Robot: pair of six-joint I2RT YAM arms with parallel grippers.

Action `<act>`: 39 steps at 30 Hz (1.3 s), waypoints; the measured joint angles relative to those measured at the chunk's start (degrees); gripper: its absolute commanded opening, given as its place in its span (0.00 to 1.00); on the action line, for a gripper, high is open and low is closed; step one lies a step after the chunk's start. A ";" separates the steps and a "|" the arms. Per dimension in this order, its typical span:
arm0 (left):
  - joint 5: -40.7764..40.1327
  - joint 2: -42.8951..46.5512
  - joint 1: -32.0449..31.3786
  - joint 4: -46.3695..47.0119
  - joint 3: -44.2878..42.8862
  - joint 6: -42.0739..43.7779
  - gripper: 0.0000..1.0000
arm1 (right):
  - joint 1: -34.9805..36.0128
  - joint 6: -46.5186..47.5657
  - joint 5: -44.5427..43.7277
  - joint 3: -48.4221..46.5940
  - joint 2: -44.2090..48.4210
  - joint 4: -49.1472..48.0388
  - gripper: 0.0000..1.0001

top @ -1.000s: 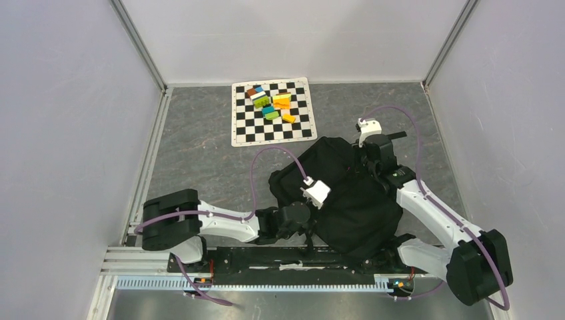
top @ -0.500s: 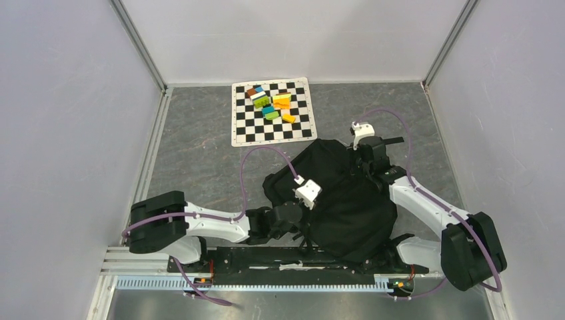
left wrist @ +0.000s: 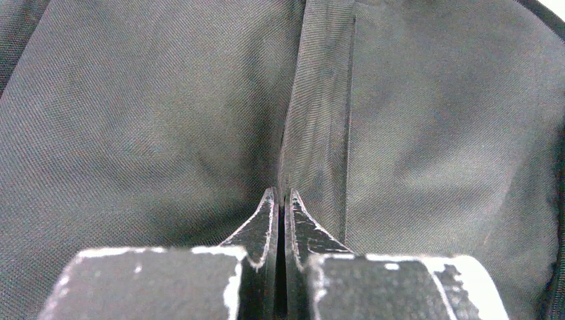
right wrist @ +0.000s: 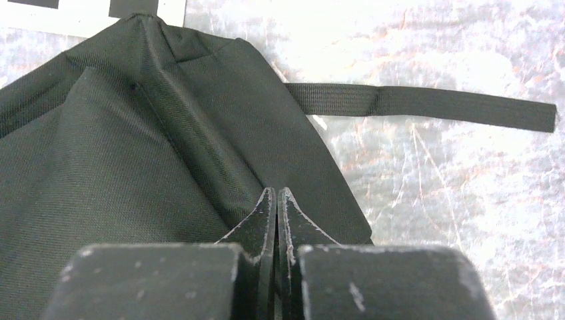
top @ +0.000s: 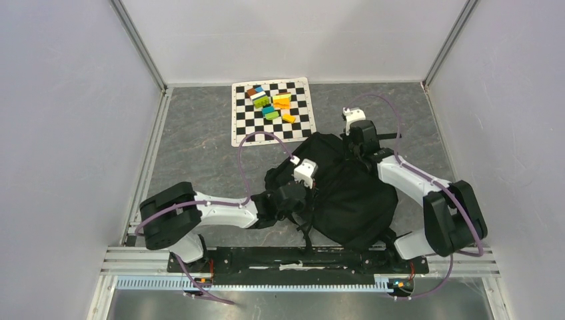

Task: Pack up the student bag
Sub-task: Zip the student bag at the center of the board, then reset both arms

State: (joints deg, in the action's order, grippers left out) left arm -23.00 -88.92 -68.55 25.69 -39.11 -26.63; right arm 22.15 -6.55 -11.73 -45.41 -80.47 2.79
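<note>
Bag [top: 353,200] lies flat on the surface [top: 200,147], mid-field, long axis roughly 12–6. My left claw [left wrist: 281,193] is pinched nearly shut on a fabric fold at the bag's 9 o'clock edge. Right claw [right wrist: 276,192] is the same, nipping a ridge at its 12 o'clock corner, with the strap [right wrist: 426,107] trailing toward 3. Blocks [top: 272,103] on the mat [top: 243,130] sit at 11 from the bag. No opening visible. My guess: open both claws and let go of the bag.
</note>
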 measured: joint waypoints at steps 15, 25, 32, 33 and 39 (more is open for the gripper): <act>2.69 -1.79 8.15 -7.93 -5.95 -0.22 1.00 | -1.18 4.66 0.31 -13.14 -8.11 -0.52 0.98; 10.69 13.31 22.32 -27.23 -8.87 -1.22 1.00 | -8.44 6.62 2.97 -12.44 4.44 7.08 0.98; 16.20 22.12 42.36 -47.60 -16.92 -2.03 1.00 | -10.40 6.64 -3.56 -6.49 21.55 9.86 0.98; 15.82 23.65 44.57 -50.42 -18.38 -1.90 1.00 | -10.34 6.64 -4.31 -5.60 23.71 9.77 0.98; 7.89 34.56 47.87 -60.28 -24.83 2.29 1.00 | -10.27 6.67 -7.85 4.24 37.35 4.83 0.98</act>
State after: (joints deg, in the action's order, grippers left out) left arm -15.11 -54.37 -20.69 -34.59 -63.94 -24.34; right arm 11.88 0.12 -19.57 -41.17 -43.11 7.62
